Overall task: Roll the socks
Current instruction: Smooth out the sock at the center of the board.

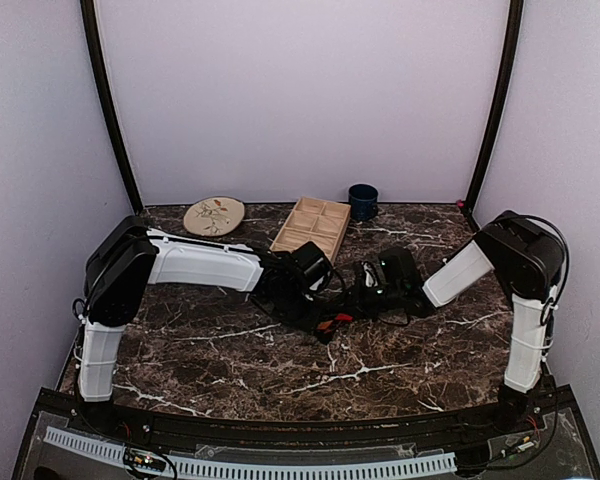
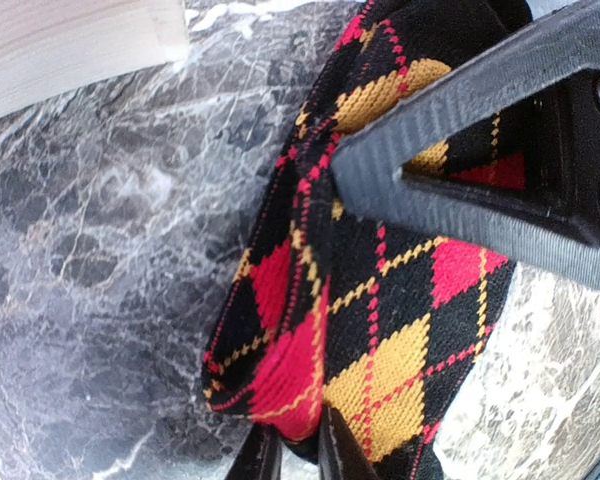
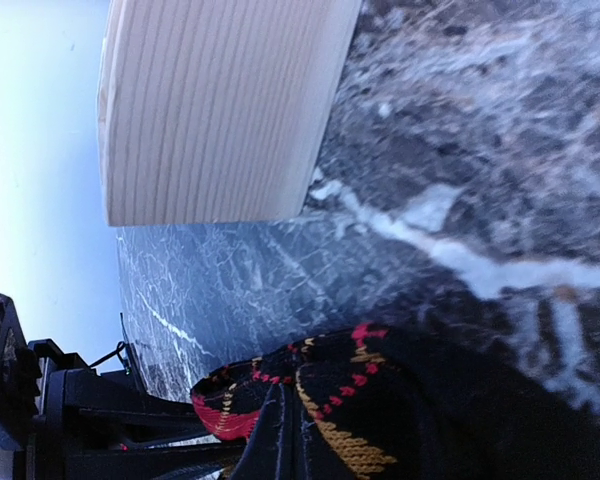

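A black sock with red and mustard yellow argyle diamonds [image 2: 380,330] lies bunched on the dark marble table, between the two grippers at the middle of the top view [image 1: 332,322]. My left gripper [image 2: 298,440] is shut on a red fold at the sock's near end; both finger tips pinch the fabric. My right gripper [image 3: 283,395] is shut on the sock's other end [image 3: 400,400], its fingers pressed together with cloth around them. The right gripper's grey finger [image 2: 460,170] lies over the sock in the left wrist view. In the top view the left gripper [image 1: 315,298] and right gripper [image 1: 363,288] nearly meet.
A wooden compartment tray [image 1: 310,227] stands just behind the grippers, close to both [image 3: 220,110] [image 2: 70,50]. A round patterned plate [image 1: 214,215] sits at the back left and a dark blue cup [image 1: 362,201] at the back centre.
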Robot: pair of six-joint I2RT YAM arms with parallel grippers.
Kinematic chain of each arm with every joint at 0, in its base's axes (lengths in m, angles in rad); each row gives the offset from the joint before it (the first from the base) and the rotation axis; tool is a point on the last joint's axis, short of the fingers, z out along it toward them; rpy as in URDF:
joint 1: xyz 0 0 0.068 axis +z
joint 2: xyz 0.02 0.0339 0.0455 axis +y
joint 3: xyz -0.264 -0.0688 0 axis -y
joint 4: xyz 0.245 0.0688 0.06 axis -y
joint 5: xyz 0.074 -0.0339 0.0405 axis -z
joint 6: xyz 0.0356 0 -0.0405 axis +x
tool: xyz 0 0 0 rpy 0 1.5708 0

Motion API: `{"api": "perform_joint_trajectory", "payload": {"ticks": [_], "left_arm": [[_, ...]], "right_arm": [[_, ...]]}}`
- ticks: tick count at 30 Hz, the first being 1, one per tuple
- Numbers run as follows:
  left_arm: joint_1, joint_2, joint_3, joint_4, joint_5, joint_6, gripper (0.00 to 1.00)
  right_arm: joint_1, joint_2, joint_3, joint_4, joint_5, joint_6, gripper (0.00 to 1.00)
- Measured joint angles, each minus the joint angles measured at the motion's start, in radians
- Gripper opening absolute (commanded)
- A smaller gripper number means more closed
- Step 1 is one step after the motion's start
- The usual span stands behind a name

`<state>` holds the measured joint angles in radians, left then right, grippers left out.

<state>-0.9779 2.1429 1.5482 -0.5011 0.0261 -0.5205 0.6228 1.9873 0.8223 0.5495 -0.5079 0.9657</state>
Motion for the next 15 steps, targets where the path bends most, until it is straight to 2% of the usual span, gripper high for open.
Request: {"api": "perform_joint_trajectory", "payload": {"ticks": [15], "left_arm": [[0.005, 0.003, 0.003, 0.002, 0.013, 0.0, 0.15]], "right_arm": [[-0.072, -0.016, -0.032, 0.011, -0.013, -0.064, 0.0]]}}
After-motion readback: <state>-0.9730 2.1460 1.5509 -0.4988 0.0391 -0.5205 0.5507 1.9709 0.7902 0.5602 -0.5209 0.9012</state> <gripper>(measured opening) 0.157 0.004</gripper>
